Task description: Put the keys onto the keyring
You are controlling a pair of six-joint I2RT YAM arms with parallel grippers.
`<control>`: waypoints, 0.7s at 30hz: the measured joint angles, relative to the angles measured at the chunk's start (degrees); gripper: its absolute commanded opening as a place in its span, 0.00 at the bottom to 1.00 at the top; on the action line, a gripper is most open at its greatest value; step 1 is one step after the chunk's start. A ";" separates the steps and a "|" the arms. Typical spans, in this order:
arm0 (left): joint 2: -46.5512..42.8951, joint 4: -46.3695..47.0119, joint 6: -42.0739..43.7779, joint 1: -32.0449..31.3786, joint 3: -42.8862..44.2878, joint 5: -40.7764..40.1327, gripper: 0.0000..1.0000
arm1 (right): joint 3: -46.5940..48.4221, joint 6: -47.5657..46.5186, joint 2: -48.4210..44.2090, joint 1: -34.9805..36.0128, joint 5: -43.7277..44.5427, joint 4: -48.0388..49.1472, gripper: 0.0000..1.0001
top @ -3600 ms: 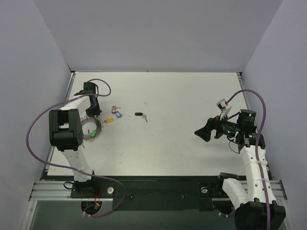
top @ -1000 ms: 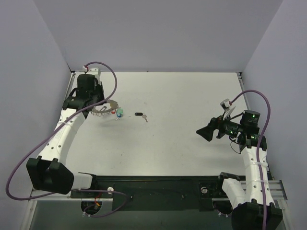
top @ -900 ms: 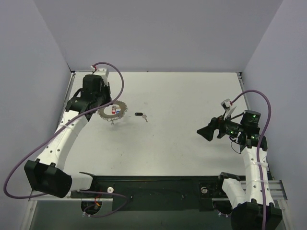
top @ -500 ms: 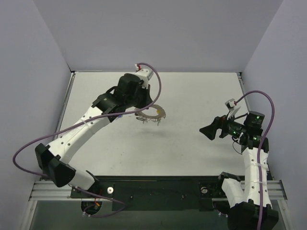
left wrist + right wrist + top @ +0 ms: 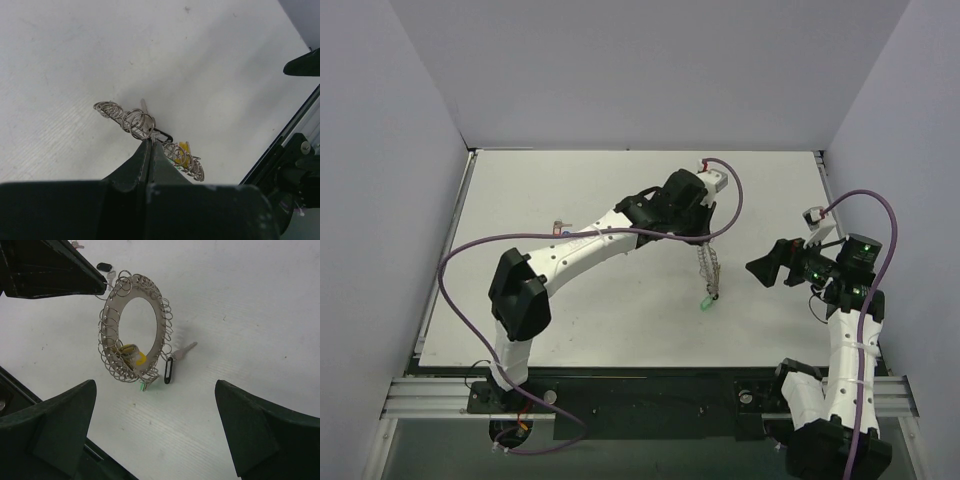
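The keyring [image 5: 709,268] is a flat silver ring rimmed with wire loops, and it hangs on edge above the table right of centre. My left gripper [image 5: 703,243] is shut on its upper rim. The left wrist view shows the keyring [image 5: 135,120] edge-on beyond the pinched left gripper [image 5: 149,141]. In the right wrist view the keyring [image 5: 161,322] faces me. On it hang a yellow tag [image 5: 132,354] and a green tag [image 5: 144,386]. A black tag [image 5: 168,371] with a silver key [image 5: 184,351] sits by its lower edge; hanging or lying, I cannot tell. My right gripper [image 5: 155,400] stands open, empty, short of the ring.
Another black-tagged key [image 5: 104,266] lies on the table behind the ring. Small coloured keys [image 5: 560,230] lie at the far left, beside the left arm's forearm. The right gripper [image 5: 767,268] points left at the ring. Grey walls close in three sides.
The left arm has swung from the far left across the table to right of centre, carrying the keyring, which now hangs on edge. The right gripper has drifted slightly right and stayed open.
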 measured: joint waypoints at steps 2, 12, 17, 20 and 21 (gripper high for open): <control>2.08 1.40 -0.57 0.04 2.01 1.16 0.00 | 0.00 0.44 0.00 -0.70 1.16 0.07 1.00; 1.86 16.70 -2.95 0.59 -8.13 5.42 0.00 | 0.00 2.93 0.00 -2.25 1.81 1.42 1.00; -0.68 21.94 -2.91 1.36 -20.31 6.25 0.00 | 0.00 3.65 0.00 -2.27 1.64 2.40 1.00; -3.34 24.24 -2.82 1.66 -25.44 6.23 0.00 | 0.00 4.11 0.00 -2.27 1.29 2.71 1.00; -4.55 25.24 -2.82 1.66 -27.06 6.19 0.00 | 0.00 4.28 0.00 -2.27 1.22 2.82 1.00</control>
